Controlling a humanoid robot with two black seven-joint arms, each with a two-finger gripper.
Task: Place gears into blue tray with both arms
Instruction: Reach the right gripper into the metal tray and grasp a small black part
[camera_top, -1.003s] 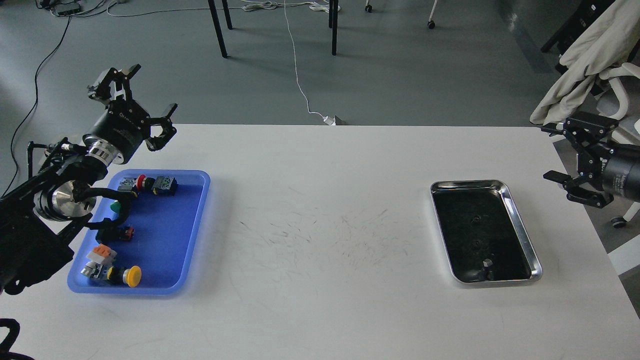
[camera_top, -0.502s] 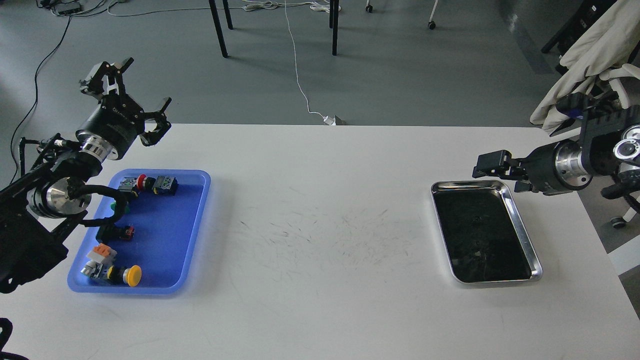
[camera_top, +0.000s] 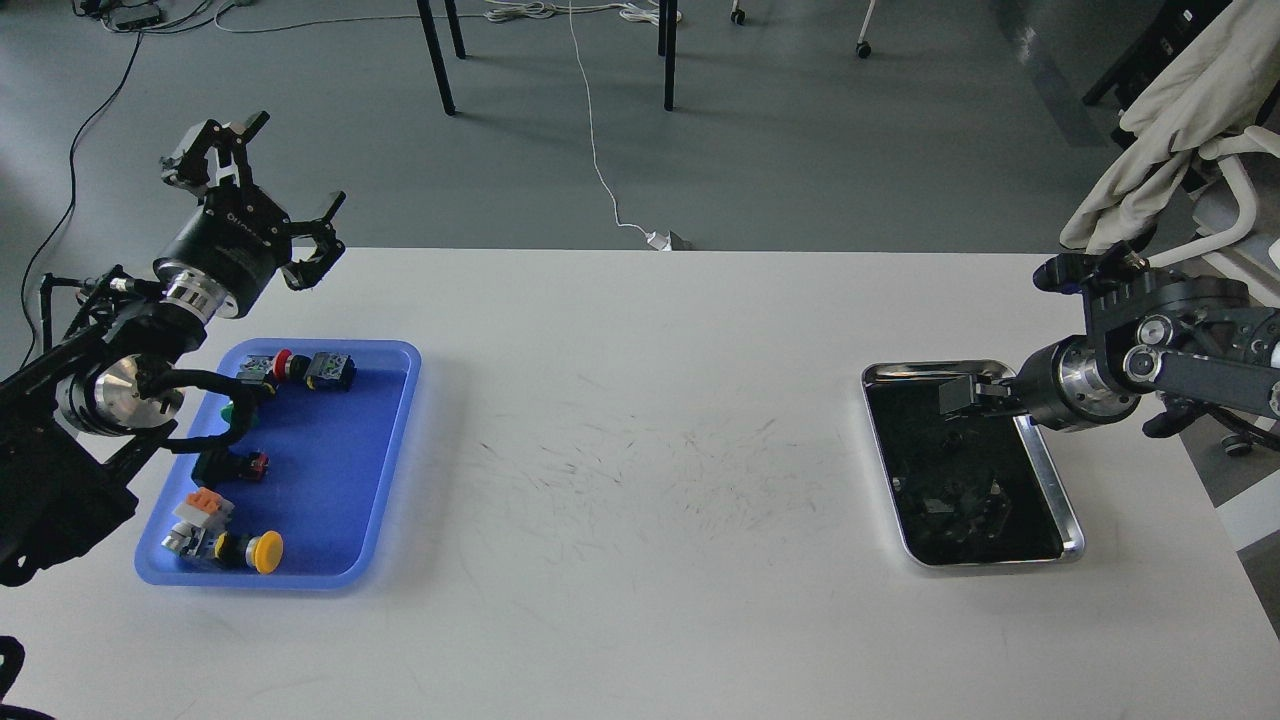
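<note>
The blue tray (camera_top: 345, 480) lies at the table's left and holds several coloured push-button switches. Above its far left corner, past the table's back edge, my left gripper (camera_top: 300, 158) is raised with its fingers spread wide and nothing in them. My right gripper (camera_top: 957, 397) reaches in from the right and hangs low over the far part of the steel tray (camera_top: 1052, 478). It appears as one dark block, so its fingers cannot be told apart. The gears barely show against the tray's dark inside; one small round gear (camera_top: 951, 438) lies just below the gripper.
Yellow (camera_top: 266, 551), red (camera_top: 283, 361) and green (camera_top: 230, 412) capped switches sit along the blue tray's left side. Bare white table spans the stretch between the two trays. A chair draped with cloth (camera_top: 1160, 110) stands off the table's right back corner.
My right arm swung in from beside the table and came down over the steel tray's far end. The left gripper rose slightly a second ago and has held still since.
</note>
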